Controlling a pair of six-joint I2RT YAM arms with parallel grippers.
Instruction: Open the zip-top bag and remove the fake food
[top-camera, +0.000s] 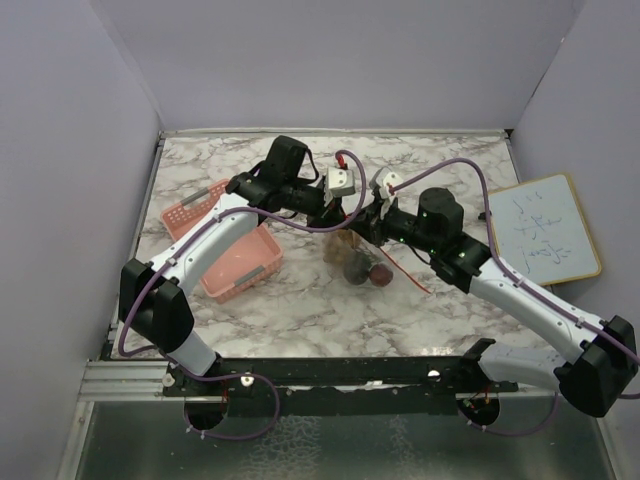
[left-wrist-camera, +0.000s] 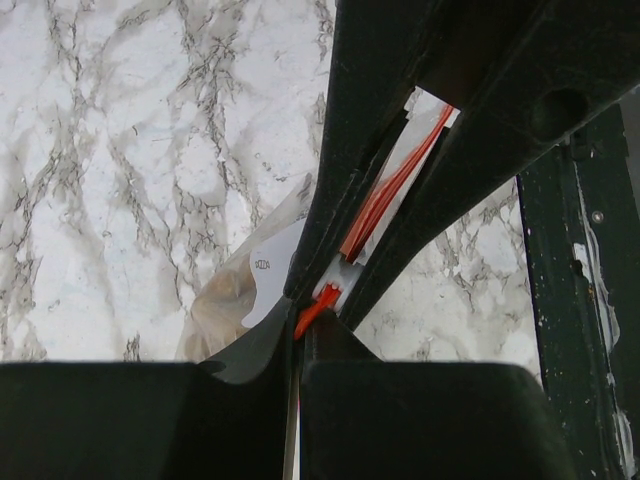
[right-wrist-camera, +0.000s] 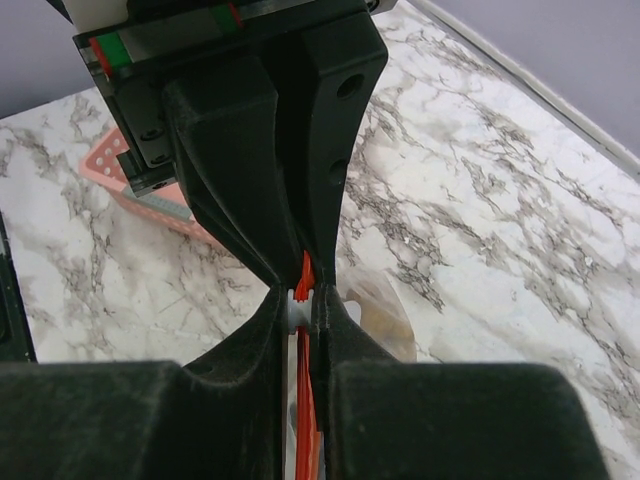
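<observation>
The fake food (top-camera: 364, 270) is sitting low in the bag (top-camera: 350, 250) over the middle of the table (top-camera: 300, 310), between the two arms. Whether the bag's base is touching the table cannot be told. Above it, the mouth is being held at one spot by both grippers, tip to tip. The left gripper (left-wrist-camera: 298, 340) is being closed fully on the end of the orange zip strip (left-wrist-camera: 385, 195). The right gripper (right-wrist-camera: 305, 300) is being pinched tight on the orange strip itself. For a clean opening, each wall should be gripped separately and drawn apart evenly. If both walls are being pinched together, the seal is unlikely to part. The pink basket (top-camera: 232, 285) is lying well apart, leftward.
</observation>
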